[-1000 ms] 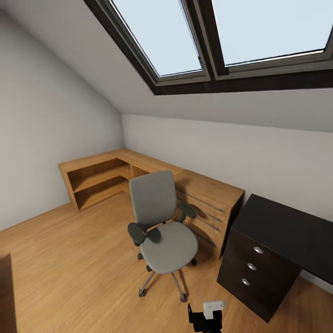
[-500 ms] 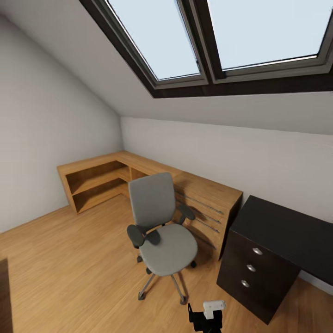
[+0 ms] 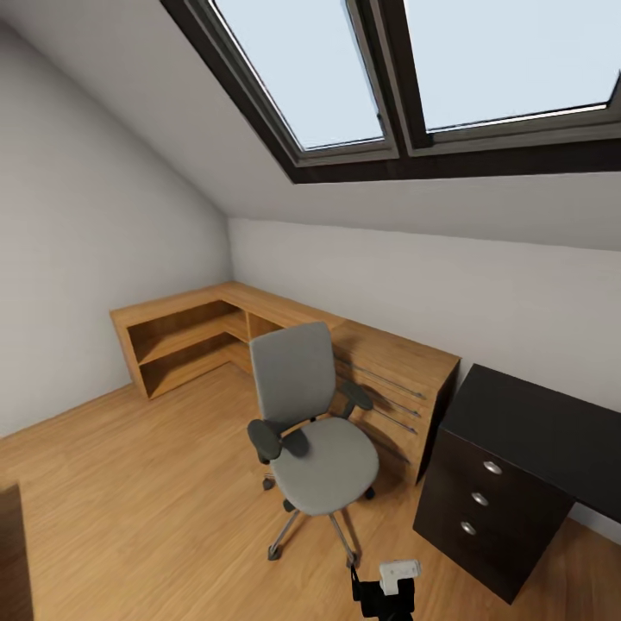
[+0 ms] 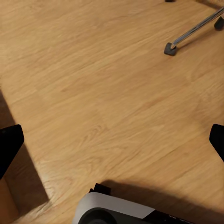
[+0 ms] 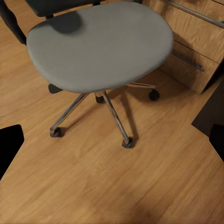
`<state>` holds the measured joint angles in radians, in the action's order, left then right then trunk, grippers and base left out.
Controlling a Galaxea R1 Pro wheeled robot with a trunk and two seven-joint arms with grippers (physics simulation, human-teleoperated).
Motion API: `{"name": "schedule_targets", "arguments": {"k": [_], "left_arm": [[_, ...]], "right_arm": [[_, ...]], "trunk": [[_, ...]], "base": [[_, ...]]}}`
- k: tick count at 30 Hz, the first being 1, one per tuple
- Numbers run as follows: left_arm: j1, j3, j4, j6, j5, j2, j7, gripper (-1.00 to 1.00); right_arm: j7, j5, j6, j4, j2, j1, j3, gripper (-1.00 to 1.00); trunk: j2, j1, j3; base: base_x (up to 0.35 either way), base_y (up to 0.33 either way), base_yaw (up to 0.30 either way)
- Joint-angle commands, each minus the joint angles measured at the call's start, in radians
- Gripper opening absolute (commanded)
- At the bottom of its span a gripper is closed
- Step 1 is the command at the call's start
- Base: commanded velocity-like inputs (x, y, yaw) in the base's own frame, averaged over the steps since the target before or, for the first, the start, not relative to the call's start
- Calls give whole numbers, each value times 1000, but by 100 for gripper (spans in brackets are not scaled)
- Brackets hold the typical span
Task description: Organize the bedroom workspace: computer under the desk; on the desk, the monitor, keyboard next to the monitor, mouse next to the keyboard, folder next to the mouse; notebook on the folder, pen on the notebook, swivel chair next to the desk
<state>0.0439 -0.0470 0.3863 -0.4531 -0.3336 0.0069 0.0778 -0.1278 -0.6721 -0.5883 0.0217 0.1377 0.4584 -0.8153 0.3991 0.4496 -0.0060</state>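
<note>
swivel chair (image 3: 310, 431) sits on the wood floor (image 3: 129, 483) with its grey seat bare, just in front of the light wood cabinet (image 3: 388, 379). beside it to the right is the desk (image 3: 517, 448), black top and knobbed drawers. both grippers' fingers show only as dark tips spread wide at the wrist views' edges, released, over floor and chair.

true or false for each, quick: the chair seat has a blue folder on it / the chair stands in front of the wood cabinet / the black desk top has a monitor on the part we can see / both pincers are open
1. A blue folder lies on the swivel chair seat. False: the grey seat is bare.
2. The chair stands in front of the light wood cabinet. True.
3. A monitor stands on the visible part of the desk. False: that part of the black top is bare.
4. The left pincer and right pincer are open. True: fingertips sit wide apart.
</note>
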Motion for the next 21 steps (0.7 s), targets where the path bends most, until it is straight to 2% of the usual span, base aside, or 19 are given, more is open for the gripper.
{"name": "schedule_targets", "arguments": {"k": [1, 10, 21], "left_arm": [[1, -5, 2, -1, 0, 1, 8, 100], [1, -5, 2, -1, 1, 0, 8, 100], [1, -5, 2, -1, 1, 1, 8, 100]], "right_arm": [[-9, 0, -1, 0, 0, 0, -8, 100], [-9, 0, 0, 0, 3, 0, -10, 100], [-9, 0, 1, 0, 5, 0, -10, 100]], "trunk": [[1, 0, -1], [1, 0, -1], [1, 0, -1]], "base": [[0, 26, -1], [0, 9, 38], [0, 1, 227]]}}
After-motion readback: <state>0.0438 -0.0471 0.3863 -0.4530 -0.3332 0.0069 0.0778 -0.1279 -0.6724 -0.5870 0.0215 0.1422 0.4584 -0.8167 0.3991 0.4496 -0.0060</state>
